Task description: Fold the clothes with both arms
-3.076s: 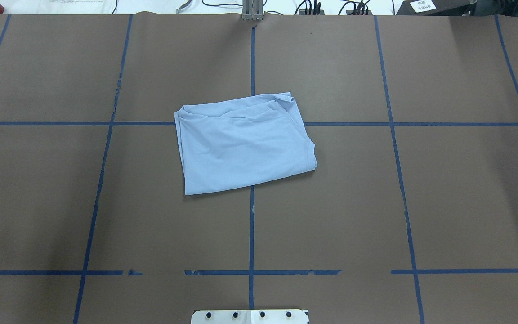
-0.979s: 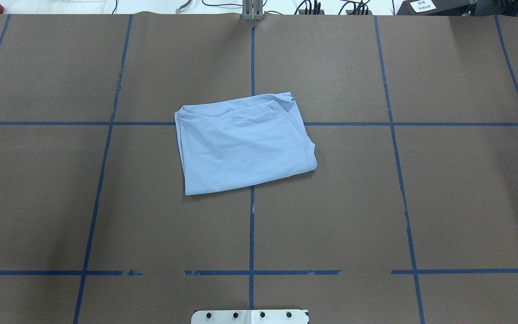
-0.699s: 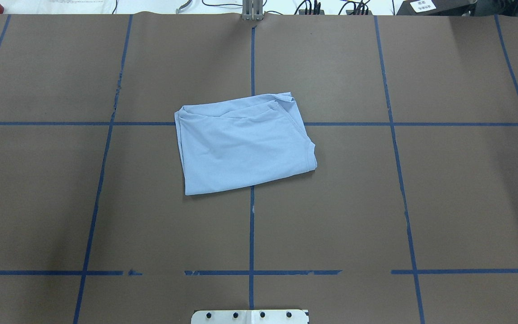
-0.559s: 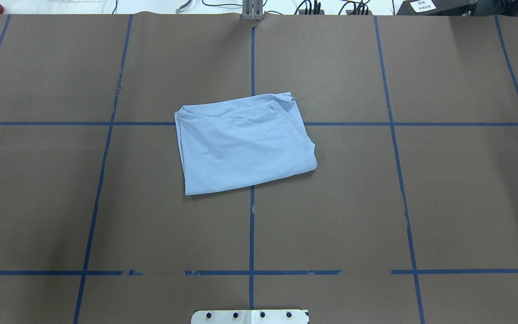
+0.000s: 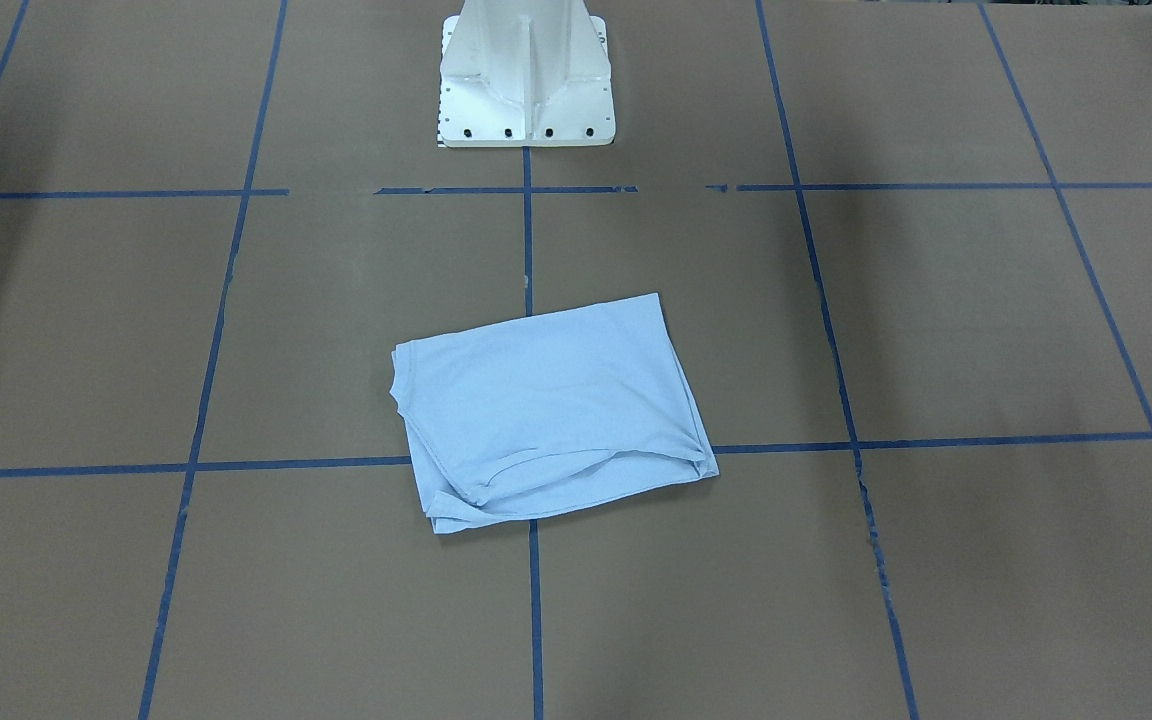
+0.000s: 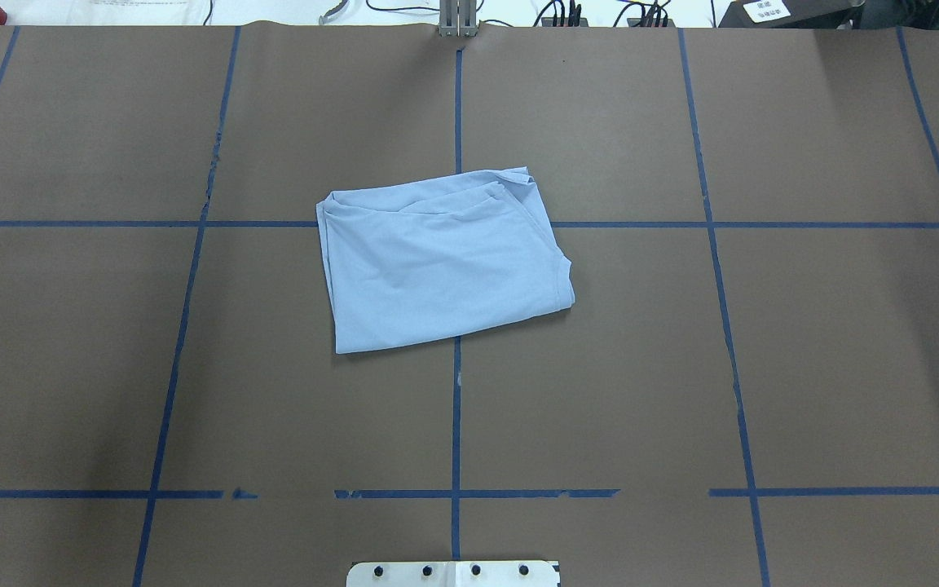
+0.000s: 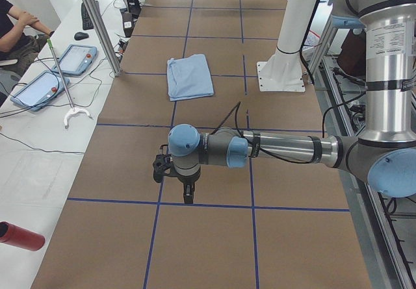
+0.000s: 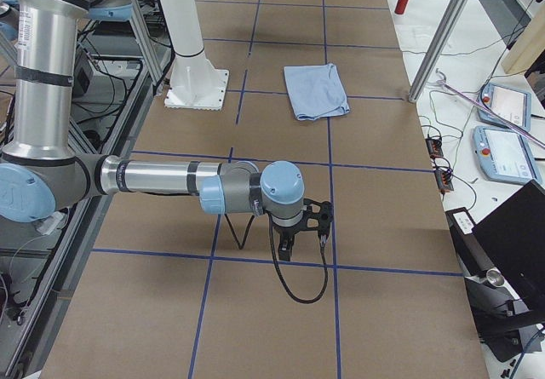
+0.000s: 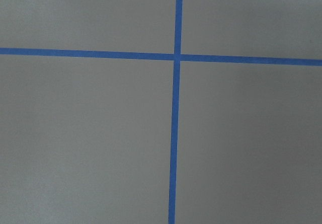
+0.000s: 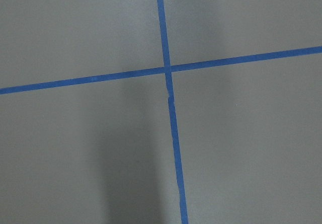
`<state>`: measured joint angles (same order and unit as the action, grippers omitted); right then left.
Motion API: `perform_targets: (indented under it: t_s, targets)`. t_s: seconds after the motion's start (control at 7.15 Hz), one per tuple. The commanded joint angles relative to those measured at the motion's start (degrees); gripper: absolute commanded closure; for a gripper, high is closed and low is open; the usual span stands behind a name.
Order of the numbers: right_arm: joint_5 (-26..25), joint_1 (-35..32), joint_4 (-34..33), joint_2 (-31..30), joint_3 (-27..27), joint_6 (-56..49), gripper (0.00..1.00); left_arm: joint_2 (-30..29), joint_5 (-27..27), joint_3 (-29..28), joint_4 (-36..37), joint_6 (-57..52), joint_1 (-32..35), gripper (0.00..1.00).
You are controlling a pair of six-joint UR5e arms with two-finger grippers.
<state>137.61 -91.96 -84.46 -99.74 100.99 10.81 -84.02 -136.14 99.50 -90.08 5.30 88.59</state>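
The clothes are one pale blue T-shirt, folded into a compact rectangle at the middle of the brown table; it also shows in the other views. Its print is hidden. No arm touches it. My left gripper hangs over a tape crossing far from the shirt, pointing down; whether it is open or shut I cannot tell. My right gripper hangs the same way at the opposite end of the table, state likewise unclear. Both wrist views show only bare table and blue tape.
The white pedestal base stands at the robot's edge of the table. Blue tape lines grid the brown surface. A person sits by teach pendants on the side bench. A red cylinder and a metal post are nearby.
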Motion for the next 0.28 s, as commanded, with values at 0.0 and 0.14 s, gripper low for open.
perform_targets:
  t_s: [0.0,0.14]
  targets:
    - [-0.15,0.11,-0.17,-0.19,0.00,-0.44,0.00,0.00,0.00,-0.10,-0.01,-0.03,0.00,0.00]
    - [-0.15,0.03,-0.18,-0.20,0.00,-0.44,0.00,0.00,0.00,-0.01,-0.01,-0.03,0.00,0.00]
